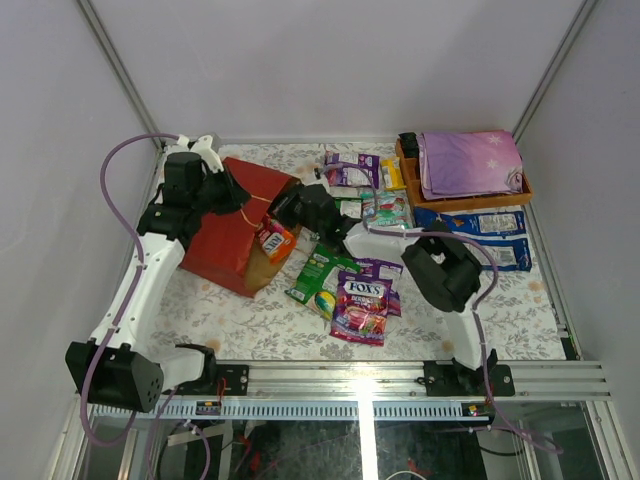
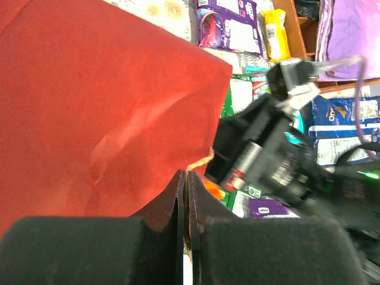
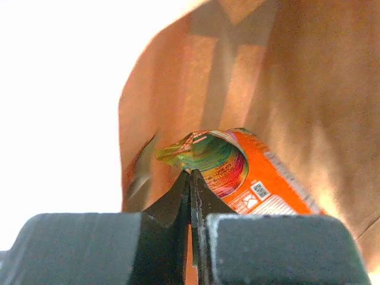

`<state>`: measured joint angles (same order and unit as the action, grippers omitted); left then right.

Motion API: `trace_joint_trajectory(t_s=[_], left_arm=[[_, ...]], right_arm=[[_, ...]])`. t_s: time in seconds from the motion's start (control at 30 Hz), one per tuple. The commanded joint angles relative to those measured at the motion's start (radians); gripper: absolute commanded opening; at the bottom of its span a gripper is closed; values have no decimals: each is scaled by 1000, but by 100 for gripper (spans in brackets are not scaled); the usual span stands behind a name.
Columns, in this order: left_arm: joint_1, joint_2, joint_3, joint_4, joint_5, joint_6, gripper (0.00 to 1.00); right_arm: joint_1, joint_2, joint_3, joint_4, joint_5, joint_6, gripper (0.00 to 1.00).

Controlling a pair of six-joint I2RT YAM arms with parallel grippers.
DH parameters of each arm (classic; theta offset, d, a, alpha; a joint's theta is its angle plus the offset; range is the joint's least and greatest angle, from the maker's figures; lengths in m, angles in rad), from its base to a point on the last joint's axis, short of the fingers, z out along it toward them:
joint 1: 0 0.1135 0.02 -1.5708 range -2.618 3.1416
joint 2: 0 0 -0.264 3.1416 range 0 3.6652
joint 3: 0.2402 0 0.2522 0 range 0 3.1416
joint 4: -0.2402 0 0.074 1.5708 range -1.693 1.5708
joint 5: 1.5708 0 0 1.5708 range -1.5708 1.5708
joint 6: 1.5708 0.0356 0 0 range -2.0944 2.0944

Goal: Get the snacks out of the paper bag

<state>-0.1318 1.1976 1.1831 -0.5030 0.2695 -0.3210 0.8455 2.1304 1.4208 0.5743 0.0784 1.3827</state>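
Note:
The red paper bag (image 1: 222, 232) lies on its side at the left, its mouth facing right. It fills the left part of the left wrist view (image 2: 101, 101). My left gripper (image 1: 240, 203) is shut on the bag's thin loop handle (image 2: 200, 160) at the upper rim of the mouth. My right gripper (image 1: 287, 222) is at the bag's mouth, shut on the edge of an orange snack packet (image 1: 275, 241). In the right wrist view the orange packet (image 3: 261, 178) bends up from the jaws against the bag's brown inner side (image 3: 297, 77). Other snacks lie outside: a purple FOX'S packet (image 1: 362, 305) and a green packet (image 1: 318, 272).
Purple (image 1: 352, 170), yellow (image 1: 392, 173) and teal (image 1: 385, 207) packets lie at the back. Two blue-and-white packs (image 1: 480, 222) lie at the right. A wooden tray (image 1: 470, 203) with a purple star cloth (image 1: 470, 163) stands at the back right. Walls enclose the table.

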Motion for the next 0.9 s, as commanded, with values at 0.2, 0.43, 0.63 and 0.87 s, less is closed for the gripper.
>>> trace_joint_trajectory(t_s=[0.2,0.43,0.63,0.87], left_arm=[[32,7,33,13,-110,5,0],[56,9,32,14,-138,5,0],[66,6,30,12,-139,6,0],[67,18,27,12,-130,5,0]], right_arm=[[-14,-371,-165,-155,-287,-186,0],[-103,-698,-315,-384,-387,-380,0],[-347,-984,-450,-611,-341,-522,0],[-580,-1141,-583,-789,-338,-654,0]])
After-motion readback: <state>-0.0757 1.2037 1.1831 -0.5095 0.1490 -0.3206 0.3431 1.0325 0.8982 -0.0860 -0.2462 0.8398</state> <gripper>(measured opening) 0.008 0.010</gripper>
